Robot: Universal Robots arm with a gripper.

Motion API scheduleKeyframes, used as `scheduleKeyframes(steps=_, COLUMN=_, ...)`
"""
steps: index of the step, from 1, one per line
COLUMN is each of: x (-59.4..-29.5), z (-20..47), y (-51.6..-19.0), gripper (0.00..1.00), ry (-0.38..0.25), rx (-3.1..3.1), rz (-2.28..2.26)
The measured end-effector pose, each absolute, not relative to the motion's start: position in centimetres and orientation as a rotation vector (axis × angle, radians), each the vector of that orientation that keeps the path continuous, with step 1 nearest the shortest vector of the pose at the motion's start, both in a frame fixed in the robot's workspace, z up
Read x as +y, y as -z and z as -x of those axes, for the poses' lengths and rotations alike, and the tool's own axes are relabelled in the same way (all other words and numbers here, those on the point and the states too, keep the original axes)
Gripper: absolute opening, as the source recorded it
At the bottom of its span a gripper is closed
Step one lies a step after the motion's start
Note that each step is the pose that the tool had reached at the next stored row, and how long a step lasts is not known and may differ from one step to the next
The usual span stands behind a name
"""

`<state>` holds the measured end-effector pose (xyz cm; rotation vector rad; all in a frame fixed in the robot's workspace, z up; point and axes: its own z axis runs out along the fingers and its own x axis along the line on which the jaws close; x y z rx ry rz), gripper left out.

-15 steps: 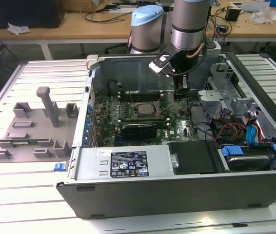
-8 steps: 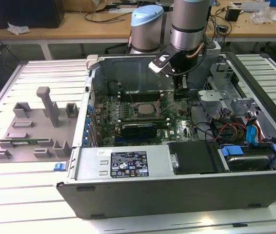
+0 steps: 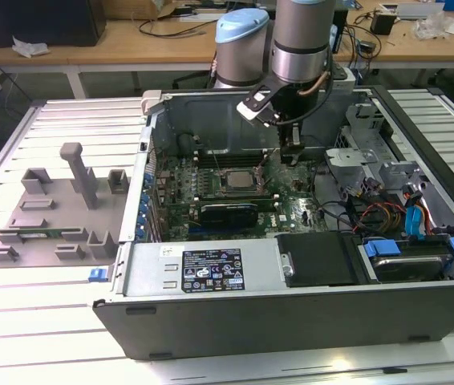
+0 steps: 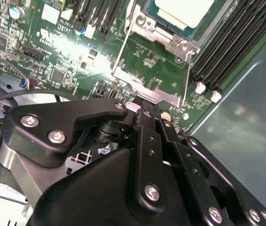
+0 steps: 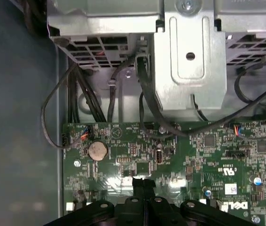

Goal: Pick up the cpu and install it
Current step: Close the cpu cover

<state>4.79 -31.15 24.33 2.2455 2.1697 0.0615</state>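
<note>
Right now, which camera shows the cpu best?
Second wrist view: the cpu sits close in its socket, though cut by the frame edge. The exterior view shows the cpu whole but small. The first wrist view faces the coin cell.

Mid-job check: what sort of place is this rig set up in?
Probably a robotics lab or workshop: an open computer case lies on a slatted metal table, a grey fixture tray beside it, and cluttered wooden desks with cables stand behind.
</note>
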Motion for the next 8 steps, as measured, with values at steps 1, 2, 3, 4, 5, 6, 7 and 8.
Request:
scheduleKeyframes(steps=1, x=-31.1, z=-4.6, y=-24.3, gripper=0.11, ry=-0.062, rx=2.17, rz=-2.245)
scheduleKeyframes(steps=2, x=-31.1, z=-4.4, y=-24.3, gripper=0.11, ry=-0.062, rx=2.17, rz=-2.245)
scheduleKeyframes(steps=3, x=-31.1, z=-4.0, y=-24.3, gripper=0.11, ry=-0.062, rx=2.17, rz=-2.245)
scheduleKeyframes(steps=4, x=-31.0, z=-3.4, y=-24.3, gripper=0.11, ry=-0.062, rx=2.169, rz=-2.245)
scheduleKeyframes(steps=5, x=-30.9, z=-2.7, y=-24.3, gripper=0.11, ry=-0.062, rx=2.169, rz=-2.246)
scheduleKeyframes(steps=6, x=-30.7, z=-2.0, y=-24.3, gripper=0.11, ry=-0.062, rx=2.167, rz=-2.247)
scheduleKeyframes(steps=7, x=-30.7, z=-1.7, y=-24.3, gripper=0.11, ry=-0.062, rx=2.167, rz=-2.247)
scheduleKeyframes(steps=8, x=-30.6, z=-1.5, y=-24.3, gripper=0.11, ry=-0.062, rx=2.166, rz=-2.248)
